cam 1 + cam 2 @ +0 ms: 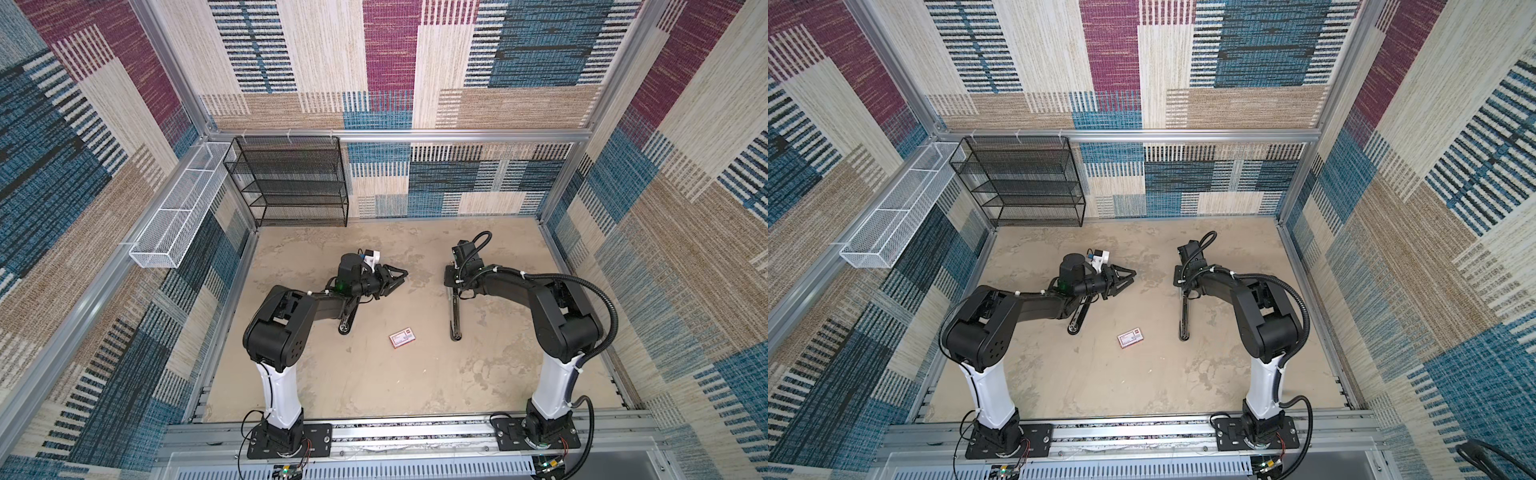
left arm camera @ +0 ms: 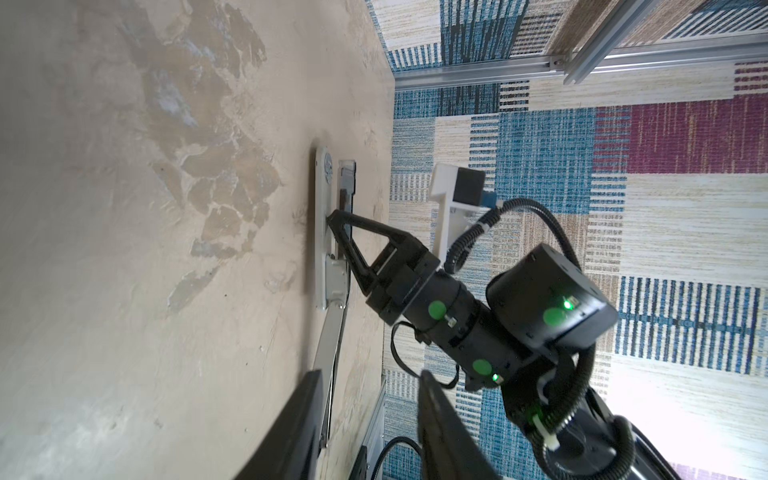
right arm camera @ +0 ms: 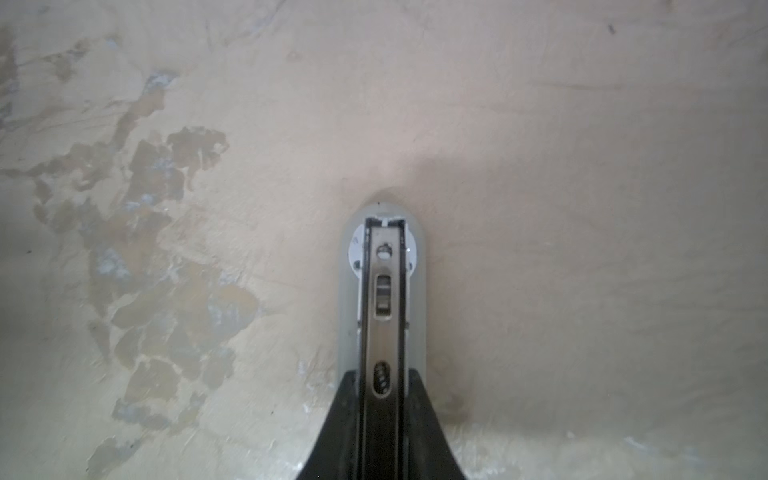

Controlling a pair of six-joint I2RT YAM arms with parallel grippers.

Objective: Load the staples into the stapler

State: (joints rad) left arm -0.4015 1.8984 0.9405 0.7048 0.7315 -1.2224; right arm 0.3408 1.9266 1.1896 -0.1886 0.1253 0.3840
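The stapler (image 3: 382,291) lies opened flat on the table, its grey base and metal magazine facing up. Its black lid (image 1: 455,320) (image 1: 1185,320) stretches toward the front. My right gripper (image 3: 382,424) points down and is shut on the magazine, one finger on each side; the left wrist view shows it (image 2: 334,218) pressed onto the stapler base (image 2: 322,232). My left gripper (image 1: 401,279) (image 1: 1130,279) (image 2: 370,386) hangs open and empty to the left of the stapler. The small red-and-white box (image 1: 402,339) (image 1: 1131,337) lies flat between the arms. The staples themselves are hidden.
A black mesh shelf (image 1: 291,183) stands at the back left and a white mesh basket (image 1: 174,224) hangs on the left rail. A black bar with a rounded end (image 1: 346,323) shows under my left forearm. The tabletop (image 1: 374,395) is beige and mottled.
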